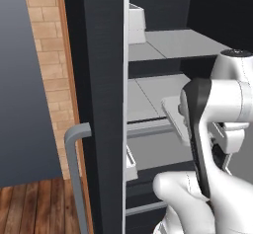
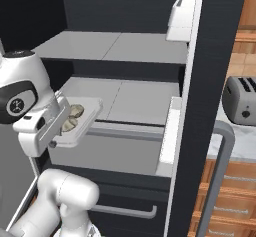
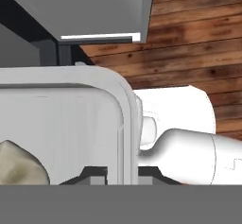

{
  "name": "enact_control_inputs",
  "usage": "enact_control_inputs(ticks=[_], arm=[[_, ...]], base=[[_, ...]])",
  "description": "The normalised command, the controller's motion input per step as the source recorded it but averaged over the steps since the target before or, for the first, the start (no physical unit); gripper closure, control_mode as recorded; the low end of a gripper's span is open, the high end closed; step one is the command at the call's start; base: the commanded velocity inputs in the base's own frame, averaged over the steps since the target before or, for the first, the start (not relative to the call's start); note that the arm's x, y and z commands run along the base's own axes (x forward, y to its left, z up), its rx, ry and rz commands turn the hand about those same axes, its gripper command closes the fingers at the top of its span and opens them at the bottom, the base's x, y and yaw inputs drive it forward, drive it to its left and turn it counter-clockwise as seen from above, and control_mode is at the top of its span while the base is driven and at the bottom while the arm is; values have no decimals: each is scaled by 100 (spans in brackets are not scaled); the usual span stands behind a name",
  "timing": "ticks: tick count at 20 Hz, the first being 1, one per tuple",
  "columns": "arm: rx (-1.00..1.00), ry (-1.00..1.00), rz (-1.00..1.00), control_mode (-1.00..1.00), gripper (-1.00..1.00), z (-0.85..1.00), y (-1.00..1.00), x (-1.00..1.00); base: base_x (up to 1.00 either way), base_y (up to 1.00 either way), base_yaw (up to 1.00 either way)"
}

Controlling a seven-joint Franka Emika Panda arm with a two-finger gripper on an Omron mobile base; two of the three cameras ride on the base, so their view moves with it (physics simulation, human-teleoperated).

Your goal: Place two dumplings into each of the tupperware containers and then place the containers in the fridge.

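Note:
A whitish tupperware container (image 2: 86,115) hangs tilted in front of the open fridge (image 2: 115,46), level with its middle shelf (image 2: 135,101). Two dumplings (image 2: 74,112) lie inside it, one behind the other. My gripper (image 3: 124,175) is shut on the container's rim (image 3: 126,124), one dark tip on each side of the wall. In the hand view one dumpling (image 3: 21,164) shows at the lower left of the tray floor. From the left base view the container (image 1: 172,110) sticks out from behind my arm, over the shelf's front edge.
The dark fridge door (image 1: 99,104) stands open on the left with its grey bar handle (image 1: 74,164). White door bins (image 2: 180,16) line the door's inner side. A drawer (image 2: 115,151) sits under the middle shelf. A toaster (image 2: 240,101) stands on the counter at the right.

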Motion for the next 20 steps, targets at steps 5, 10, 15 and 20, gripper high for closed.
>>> enact_control_inputs(ticks=[5, 10, 15, 20], arm=[[3, -34, 3, -100, 100, -1, -18, 13], [2, -21, 1, -100, 100, -1, -4, 44], [1, -3, 1, -100, 100, -4, -1, 50], [0, -8, 1, -100, 100, -15, -1, 50]], base=[[0, 0, 0], [0, 0, 0], [0, 0, 0], [0, 0, 0]])
